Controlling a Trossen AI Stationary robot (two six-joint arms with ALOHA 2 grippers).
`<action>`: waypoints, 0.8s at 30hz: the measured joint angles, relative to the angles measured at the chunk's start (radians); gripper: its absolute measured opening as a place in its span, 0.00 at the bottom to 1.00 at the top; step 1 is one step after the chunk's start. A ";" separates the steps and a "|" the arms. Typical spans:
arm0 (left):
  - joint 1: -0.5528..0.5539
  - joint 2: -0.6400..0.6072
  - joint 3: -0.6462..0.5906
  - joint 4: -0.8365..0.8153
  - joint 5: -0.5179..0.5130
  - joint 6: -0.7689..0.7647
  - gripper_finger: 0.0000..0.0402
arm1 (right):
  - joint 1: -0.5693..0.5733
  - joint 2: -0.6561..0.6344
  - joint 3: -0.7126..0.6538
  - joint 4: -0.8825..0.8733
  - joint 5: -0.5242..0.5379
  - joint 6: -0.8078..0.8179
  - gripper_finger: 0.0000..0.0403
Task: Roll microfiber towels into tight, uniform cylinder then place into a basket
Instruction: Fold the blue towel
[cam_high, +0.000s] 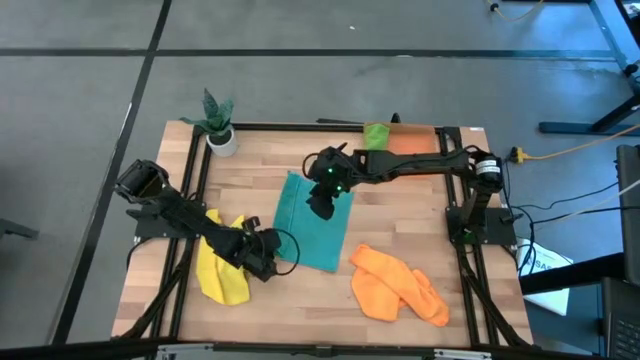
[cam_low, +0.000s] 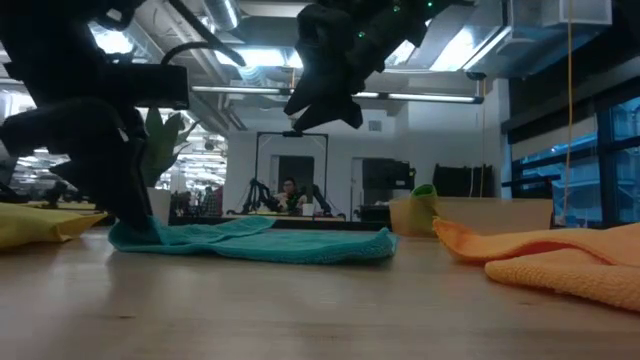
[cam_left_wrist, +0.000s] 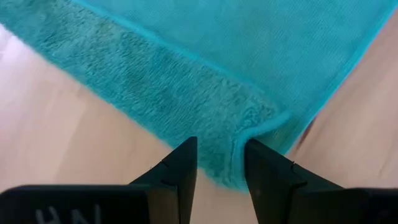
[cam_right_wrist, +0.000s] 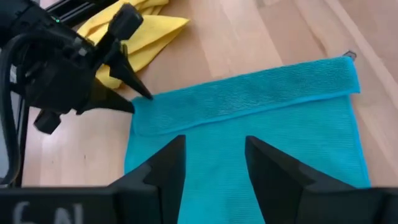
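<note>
Desk: a light wooden-plank desk (cam_high: 400, 220) inside a black frame, carrying all the cloths.
Teal towel: a soft teal microfiber towel (cam_high: 312, 222) lies spread flat near the middle of the desk; the edge nearest the left arm is folded over into a narrow band (cam_right_wrist: 249, 99).
Left tool: the left arm's dark two-finger tool (cam_high: 268, 254) is down at desk level at the folded corner of the teal towel; its fingers (cam_left_wrist: 180, 171) stand a little apart with the corner's edge between the tips, not pinched on it.
Right tool: the right arm's dark tool (cam_high: 322, 205) hangs above the teal towel, clear of the cloth in the low view, fingers spread and holding nothing.
Yellow towel: a crumpled yellow microfiber towel (cam_high: 222, 272) lies on the desk's left side, partly under the left arm.
Orange towel: a rumpled orange microfiber towel (cam_high: 397, 284) lies at the near right of the desk, apart from the teal one.
Green towel: a bright green cloth (cam_high: 376, 135) sits at the left end of the basket at the far edge.
Basket: a shallow rectangular translucent orange basket (cam_high: 415, 140) at the far right edge of the desk, behind the right arm.
Plant: a small green potted plant in a white pot (cam_high: 219, 125) stands at the far left corner.
</note>
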 joint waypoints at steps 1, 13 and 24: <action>0.004 0.000 -0.006 0.027 0.001 0.000 0.29 | 0.003 0.000 0.000 0.000 0.008 0.001 0.41; 0.009 0.000 -0.054 0.148 0.008 0.051 0.29 | 0.008 0.000 0.000 -0.003 0.018 0.025 0.41; 0.040 0.000 -0.054 0.171 0.035 0.018 0.12 | 0.008 0.000 0.000 -0.004 0.015 0.038 0.41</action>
